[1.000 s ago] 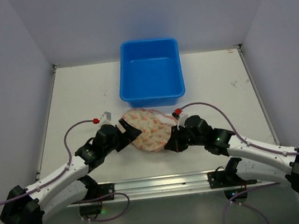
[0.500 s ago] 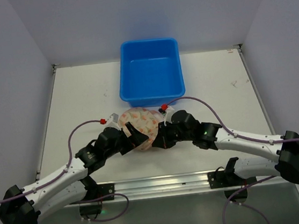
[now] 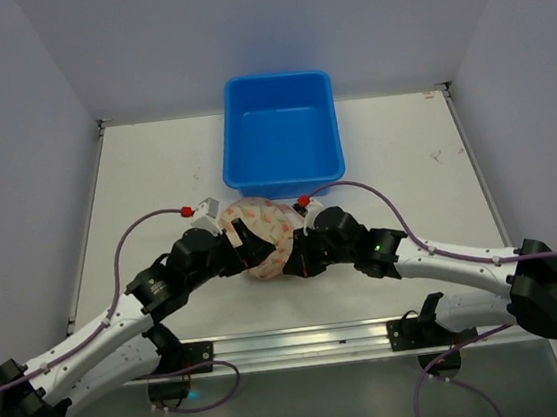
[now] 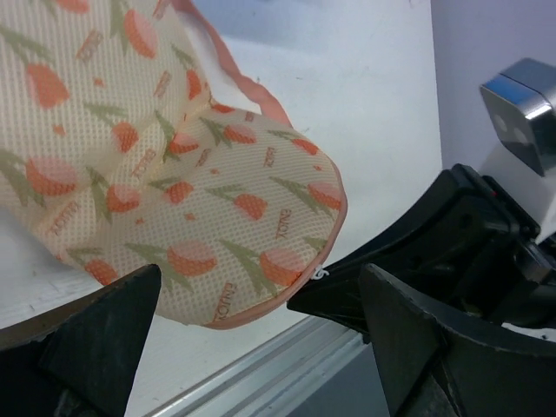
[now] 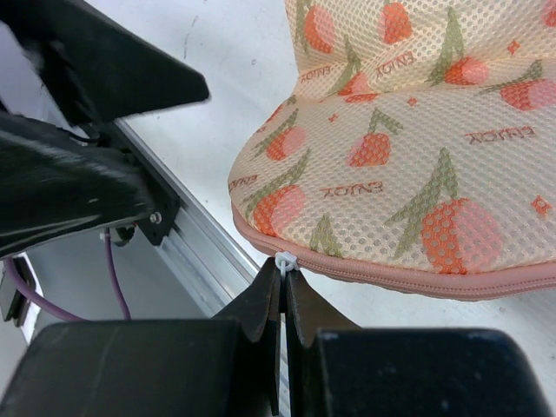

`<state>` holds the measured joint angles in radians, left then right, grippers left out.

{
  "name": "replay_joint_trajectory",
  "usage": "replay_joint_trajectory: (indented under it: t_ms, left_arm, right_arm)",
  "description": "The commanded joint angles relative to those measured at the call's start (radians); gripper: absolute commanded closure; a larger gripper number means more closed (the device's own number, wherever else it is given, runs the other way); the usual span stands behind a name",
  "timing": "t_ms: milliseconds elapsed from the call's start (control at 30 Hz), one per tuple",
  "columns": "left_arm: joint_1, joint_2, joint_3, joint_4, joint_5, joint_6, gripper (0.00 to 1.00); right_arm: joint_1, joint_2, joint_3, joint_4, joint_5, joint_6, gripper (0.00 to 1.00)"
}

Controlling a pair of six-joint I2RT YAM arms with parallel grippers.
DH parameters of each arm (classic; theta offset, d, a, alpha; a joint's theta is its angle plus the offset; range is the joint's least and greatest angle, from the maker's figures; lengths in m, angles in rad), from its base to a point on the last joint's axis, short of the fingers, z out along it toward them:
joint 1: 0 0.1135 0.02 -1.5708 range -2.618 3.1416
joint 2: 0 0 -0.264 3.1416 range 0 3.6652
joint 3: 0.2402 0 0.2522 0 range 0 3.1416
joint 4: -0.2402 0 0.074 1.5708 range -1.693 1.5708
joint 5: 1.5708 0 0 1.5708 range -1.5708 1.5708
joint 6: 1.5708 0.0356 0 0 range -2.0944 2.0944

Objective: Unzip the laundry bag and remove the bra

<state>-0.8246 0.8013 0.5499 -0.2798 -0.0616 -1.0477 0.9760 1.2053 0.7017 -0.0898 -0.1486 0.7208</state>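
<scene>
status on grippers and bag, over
Right gripper shut on zipper pull. Left gripper open at the laundry bag. Bra not in view. Nothing blocking.

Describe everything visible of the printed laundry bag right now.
Cream mesh laundry bag, orange tulip print, pink zipper edging, zipped shut along the visible edge. It sits humped on the white table, just in front of the blue plastic tub. The right end effector is shut on a small white pull tab at its edging; the open left end effector hovers just short of its rounded end.
</scene>
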Motion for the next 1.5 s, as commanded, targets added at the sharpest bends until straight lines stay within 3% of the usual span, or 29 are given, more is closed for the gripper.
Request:
replay_joint_trajectory:
  t_ms: [0,67,367,567,733,1033,1200,1300,1333,1433,1467]
  left_arm:
    - [-0.005,0.027,0.091,-0.088,0.003,0.273,0.0]
    - [-0.005,0.042,0.107,-0.091,0.048,0.406,0.0]
    - [-0.027,0.065,0.12,-0.087,0.264,0.721,0.0]
    - [-0.071,0.101,0.11,-0.01,0.324,0.814,0.05]
    - [-0.122,0.2,0.146,-0.004,0.229,0.844,0.08]
    - [-0.188,0.251,0.162,0.053,0.106,0.812,0.36]
    - [-0.219,0.298,0.159,0.082,0.066,0.804,0.41]
    - [-0.229,0.312,0.159,0.087,0.037,0.804,0.55]
    - [-0.232,0.312,0.157,0.085,0.036,0.802,0.67]
    - [-0.232,0.3,0.153,0.087,0.022,0.801,0.87]
    - [-0.234,0.291,0.151,0.085,0.01,0.799,0.97]
  right_arm:
    - [0.004,0.01,0.036,0.002,0.027,-0.021,1.0]
    - [0.003,0.008,0.05,-0.027,0.032,-0.041,1.0]
    - [-0.016,-0.035,0.067,-0.133,0.027,-0.113,1.0]
    - [-0.025,-0.062,0.067,-0.16,0.011,-0.139,1.0]
    - [-0.026,-0.064,0.074,-0.16,-0.02,-0.138,1.0]
    - [-0.026,-0.058,0.084,-0.16,-0.055,-0.136,1.0]
    - [-0.025,-0.078,0.076,-0.16,-0.057,-0.135,1.0]
    - [-0.025,-0.09,0.068,-0.162,-0.052,-0.135,1.0]
    - [-0.026,-0.098,0.067,-0.162,-0.048,-0.133,1.0]
    - [-0.028,-0.113,0.053,-0.172,-0.026,-0.133,1.0]
    - [-0.031,-0.128,0.05,-0.179,-0.02,-0.133,1.0]
